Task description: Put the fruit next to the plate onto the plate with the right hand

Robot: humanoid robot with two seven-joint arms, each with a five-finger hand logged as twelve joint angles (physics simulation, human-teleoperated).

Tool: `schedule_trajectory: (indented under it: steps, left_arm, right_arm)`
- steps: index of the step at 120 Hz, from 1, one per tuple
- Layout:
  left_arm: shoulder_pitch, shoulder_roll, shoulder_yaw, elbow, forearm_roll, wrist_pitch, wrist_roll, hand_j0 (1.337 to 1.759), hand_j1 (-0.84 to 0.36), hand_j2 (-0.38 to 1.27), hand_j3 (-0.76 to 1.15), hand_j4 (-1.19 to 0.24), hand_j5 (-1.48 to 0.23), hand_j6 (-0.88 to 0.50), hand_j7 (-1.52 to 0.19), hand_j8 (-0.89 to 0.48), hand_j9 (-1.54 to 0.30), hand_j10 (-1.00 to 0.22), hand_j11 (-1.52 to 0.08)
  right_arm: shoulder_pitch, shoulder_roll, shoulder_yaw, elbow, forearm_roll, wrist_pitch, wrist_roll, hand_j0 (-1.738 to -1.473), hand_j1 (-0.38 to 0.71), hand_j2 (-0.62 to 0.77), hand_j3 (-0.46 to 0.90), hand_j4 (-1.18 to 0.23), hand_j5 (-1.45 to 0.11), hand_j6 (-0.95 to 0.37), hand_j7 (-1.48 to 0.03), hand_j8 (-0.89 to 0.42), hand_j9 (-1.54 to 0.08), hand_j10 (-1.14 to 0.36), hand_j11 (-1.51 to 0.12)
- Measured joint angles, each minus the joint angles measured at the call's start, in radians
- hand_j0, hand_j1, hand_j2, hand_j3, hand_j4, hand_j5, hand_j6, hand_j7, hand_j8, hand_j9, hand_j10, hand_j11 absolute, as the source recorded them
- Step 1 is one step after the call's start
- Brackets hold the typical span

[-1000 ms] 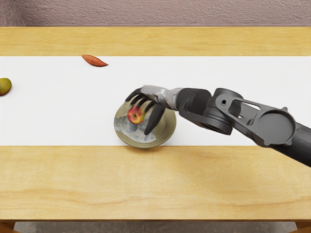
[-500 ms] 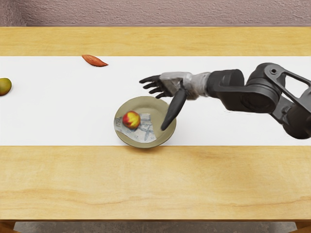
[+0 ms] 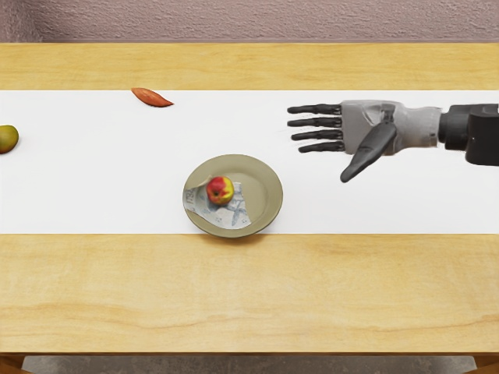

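Fruit [image 3: 220, 189] lies on the plate [image 3: 266, 196], left of its centre, free of any grip. Right hand [image 3: 365, 129] hovers well apart, right of and beyond the plate, fingers [image 3: 313, 122] straight, spread, holding nothing. Judgement: placement done; next needs only a clear retreat rightward.

One plate [image 3: 269, 195]; one red-yellow apple [image 3: 220, 189]; one green fruit [image 3: 7, 139]; one reddish oblong piece [image 3: 152, 97]; one white runner [image 3: 93, 179]; one table [image 3: 234, 296].
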Motion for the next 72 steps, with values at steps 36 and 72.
schedule_trajectory:
  steps: [36,72]
  left_arm:
    - [0.000,0.000,0.000,0.000,0.000,0.000,0.000,1.658,0.07,0.05,0.00,-0.23,-0.30,-0.23,-0.30,-0.23,-0.30,-0.23,-0.30]
    - [0.000,0.000,0.000,-0.001,0.000,0.000,0.000,1.658,0.07,0.05,0.00,-0.23,-0.30,-0.23,-0.30,-0.23,-0.30,-0.23,-0.30]
  right_arm:
    - [-0.058,-0.166,-0.015,-0.045,0.181,0.006,0.000,-1.658,-0.30,-0.01,0.00,-0.04,-0.05,-0.04,-0.05,-0.04,-0.05,-0.04,-0.05]
    - [-0.070,-0.236,-0.035,-0.031,0.237,0.006,0.000,-1.658,-0.30,-0.01,0.00,-0.04,-0.05,-0.03,-0.05,-0.04,-0.05,-0.04,-0.05]
